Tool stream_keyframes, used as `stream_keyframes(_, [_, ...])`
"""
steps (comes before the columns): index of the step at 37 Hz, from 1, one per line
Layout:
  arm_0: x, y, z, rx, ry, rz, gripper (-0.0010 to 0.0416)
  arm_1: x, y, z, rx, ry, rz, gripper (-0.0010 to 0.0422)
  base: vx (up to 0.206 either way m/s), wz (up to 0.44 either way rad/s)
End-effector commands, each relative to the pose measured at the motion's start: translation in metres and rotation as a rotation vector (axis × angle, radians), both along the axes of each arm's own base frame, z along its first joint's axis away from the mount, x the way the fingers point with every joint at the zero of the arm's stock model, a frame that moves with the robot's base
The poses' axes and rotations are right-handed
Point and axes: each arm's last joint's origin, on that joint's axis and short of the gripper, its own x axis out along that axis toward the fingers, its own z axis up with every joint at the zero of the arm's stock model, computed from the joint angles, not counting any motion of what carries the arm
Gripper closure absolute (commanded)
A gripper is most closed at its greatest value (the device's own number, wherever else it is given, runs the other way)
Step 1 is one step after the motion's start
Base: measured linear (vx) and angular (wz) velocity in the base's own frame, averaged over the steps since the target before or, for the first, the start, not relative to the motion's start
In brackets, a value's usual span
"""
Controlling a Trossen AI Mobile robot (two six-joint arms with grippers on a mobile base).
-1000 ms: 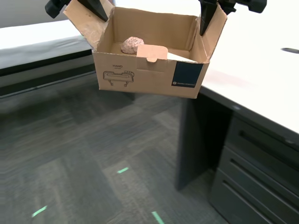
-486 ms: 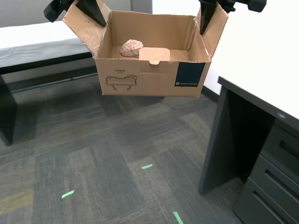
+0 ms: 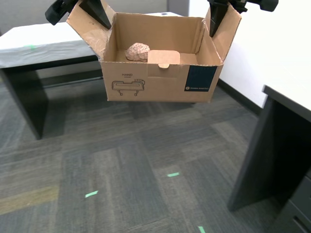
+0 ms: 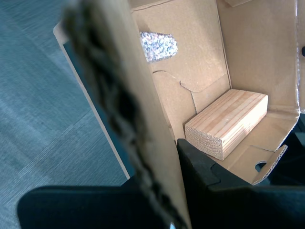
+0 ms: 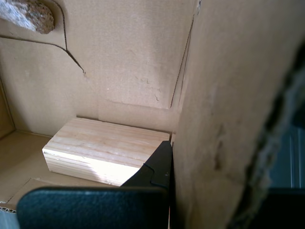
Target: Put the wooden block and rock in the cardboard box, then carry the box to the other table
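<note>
The cardboard box [image 3: 155, 85] hangs in the air above the carpet, held by its two upright side flaps. My first gripper [image 3: 95, 13] is shut on the flap at the exterior view's left, and my second gripper [image 3: 216, 22] is shut on the flap at the exterior view's right. The rock [image 3: 138, 52] lies inside, toward the back. The wooden block [image 4: 228, 121] lies flat on the box floor; the front wall hides it in the exterior view. The first wrist view shows the block [image 5: 102, 150] beside my inner finger [image 5: 155, 169], with the rock [image 5: 31, 15] farther off. The other table [image 3: 39, 46], white-topped with a green mark, stands at the exterior view's back left.
A dark desk [image 3: 284, 111] with drawers stands at the exterior view's right. Grey carpet [image 3: 121, 160] with small green tape marks lies below the box. A pale wall runs behind the box toward the exterior view's right.
The whole scene has shifted, so the camera has moved: the dark desk slid toward the exterior view's right and the white-topped table came into fuller view. The box stays held the same way.
</note>
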Motion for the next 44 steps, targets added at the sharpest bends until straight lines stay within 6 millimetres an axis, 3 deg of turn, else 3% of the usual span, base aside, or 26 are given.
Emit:
stream_keyframes(1, [0.0020,0.0020,0.0020,0.024,-0.025,0.007,0.0406,-0.0009,-0.0013,0.0009,-0.020,0.001,-0.021,0.0413,0.068,0.231])
stream_keyframes(18, [0.0042,0.0030,0.0029,0.039,-0.045,-0.005,0.0406,-0.0016,-0.0021,0.0006,-0.015,-0.003,-0.035,0.0413,0.099,0.118])
stream_keyframes(44, [0.0085,-0.0019,0.0035,0.034,-0.077,0.027,0.0406,0.0001,-0.0032,0.0016,-0.042,0.036,0.049,0.0413,0.213,0.000])
